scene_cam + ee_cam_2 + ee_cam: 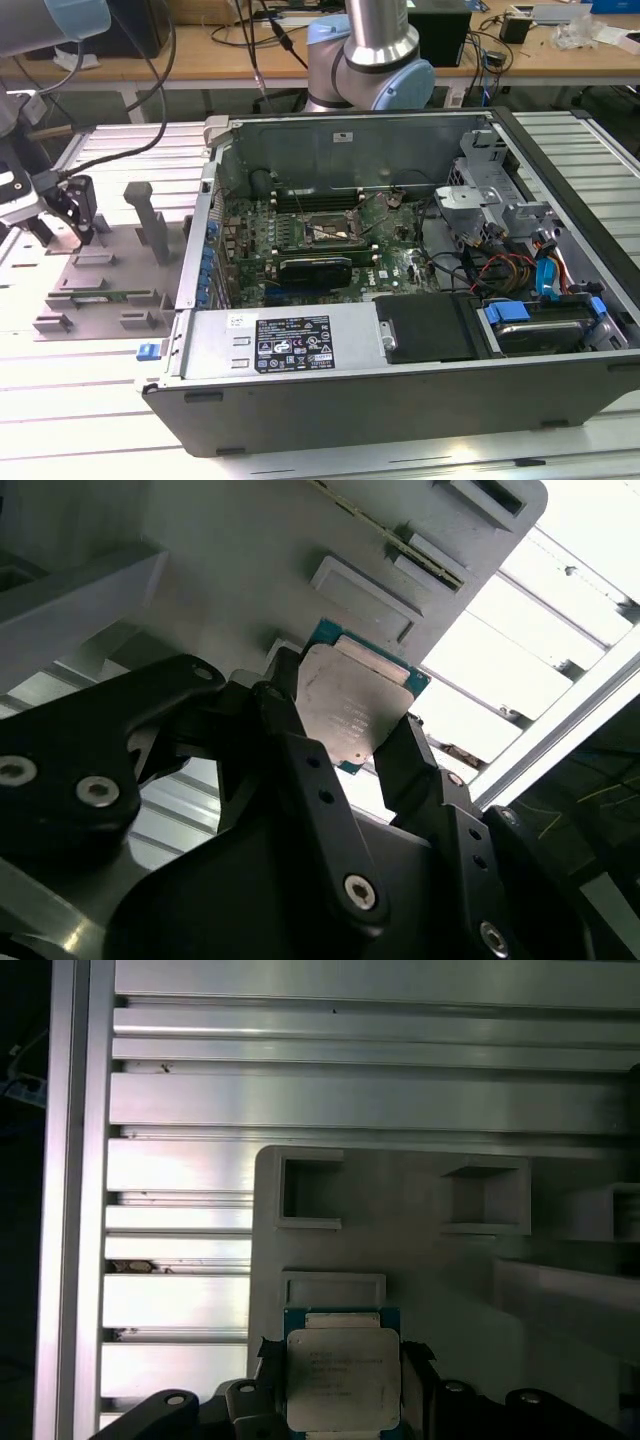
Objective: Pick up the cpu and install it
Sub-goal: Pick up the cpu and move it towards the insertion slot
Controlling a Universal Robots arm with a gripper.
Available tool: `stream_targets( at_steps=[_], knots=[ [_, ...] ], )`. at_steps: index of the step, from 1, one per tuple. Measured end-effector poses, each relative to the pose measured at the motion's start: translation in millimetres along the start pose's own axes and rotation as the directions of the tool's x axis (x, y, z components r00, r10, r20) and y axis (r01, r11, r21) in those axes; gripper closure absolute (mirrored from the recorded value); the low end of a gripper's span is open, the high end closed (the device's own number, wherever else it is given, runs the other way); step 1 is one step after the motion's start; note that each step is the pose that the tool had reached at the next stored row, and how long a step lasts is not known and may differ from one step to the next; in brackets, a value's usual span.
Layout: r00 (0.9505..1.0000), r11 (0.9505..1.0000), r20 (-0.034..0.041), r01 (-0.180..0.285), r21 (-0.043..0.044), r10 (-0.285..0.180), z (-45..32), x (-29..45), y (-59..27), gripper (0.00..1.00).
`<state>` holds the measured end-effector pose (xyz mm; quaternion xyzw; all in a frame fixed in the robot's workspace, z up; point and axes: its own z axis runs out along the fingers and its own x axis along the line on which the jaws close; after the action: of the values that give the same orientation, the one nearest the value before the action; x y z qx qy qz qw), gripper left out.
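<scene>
The cpu (pixel 352 705), a small square chip with a dull silvery top and a green-blue edge, sits between the two black fingers of my gripper (pixel 350 742), which are closed against its opposite sides. The first wrist view shows the same hold: the cpu (pixel 343 1378) within the gripper (pixel 343 1385), just above the grey fixture tray (pixel 420 1260). In the exterior view the gripper (pixel 80 225) hangs over that tray (pixel 100 290) at the exterior view's left, well apart from the open computer case. The motherboard's bare socket (pixel 325 232) lies in the middle of the case.
The open computer case (pixel 400 400) takes up the middle and the exterior view's right, with a black expansion card (pixel 315 270), drive cages and cables inside. Upright grey posts (pixel 145 215) stand on the fixture tray. Slatted aluminium table (pixel 300 1100) lies beneath.
</scene>
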<state>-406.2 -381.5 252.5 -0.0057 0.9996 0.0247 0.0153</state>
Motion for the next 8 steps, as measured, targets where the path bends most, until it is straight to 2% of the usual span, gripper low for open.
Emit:
stream_targets(
  at_steps=[8],
  knots=[
    [1.0,1.0,0.0,0.0,0.0,0.0,-11.5,-0.4,0.9,0.45]
  ],
)
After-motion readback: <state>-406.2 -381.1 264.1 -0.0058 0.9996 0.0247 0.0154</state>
